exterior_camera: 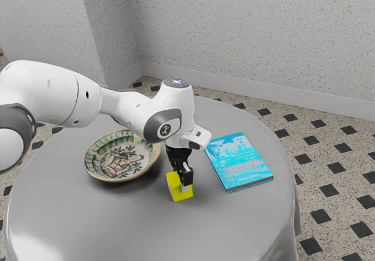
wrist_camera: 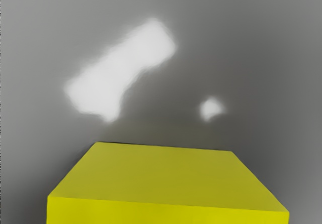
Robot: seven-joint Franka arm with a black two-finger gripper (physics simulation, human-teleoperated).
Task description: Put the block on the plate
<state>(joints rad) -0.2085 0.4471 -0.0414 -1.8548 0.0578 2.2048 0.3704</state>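
The claw (exterior_camera: 185, 185) is down at the yellow block (exterior_camera: 175, 191); whether it grips it, I cannot tell. The block is near the patterned plate (exterior_camera: 107, 179), toward the exterior view's right and nearer. The blue book (exterior_camera: 237, 161) lies on the tabletop (exterior_camera: 135, 226), farther right.

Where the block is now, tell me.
The block is at the gripper, with the plate toward the exterior view's left and the blue book toward its right.
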